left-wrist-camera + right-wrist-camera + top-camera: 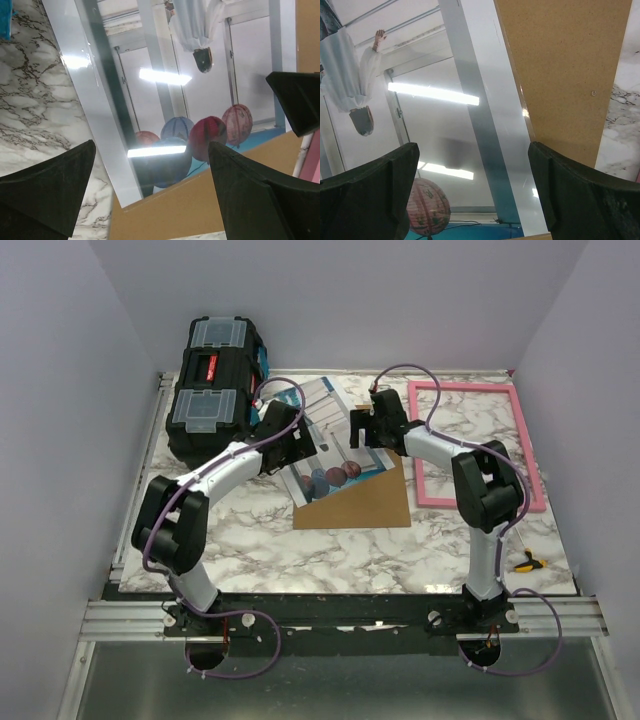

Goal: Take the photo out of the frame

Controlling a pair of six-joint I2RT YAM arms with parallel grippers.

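Left claw and right claw are hovering wide open over the glossy blue-white photo.
It is lying on a brown backing board, outside the thin pink frame; pinching the flat print could be dragging both.

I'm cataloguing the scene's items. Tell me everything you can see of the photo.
The photo is a thin glossy print, reflecting strip lights: pale blue-white vertical bands, a white-clad figure, red and blue balls at its near end, white margin. It lies flat and skewed on the marble table, near end overlapping the brown backing board, apart from the pink frame.
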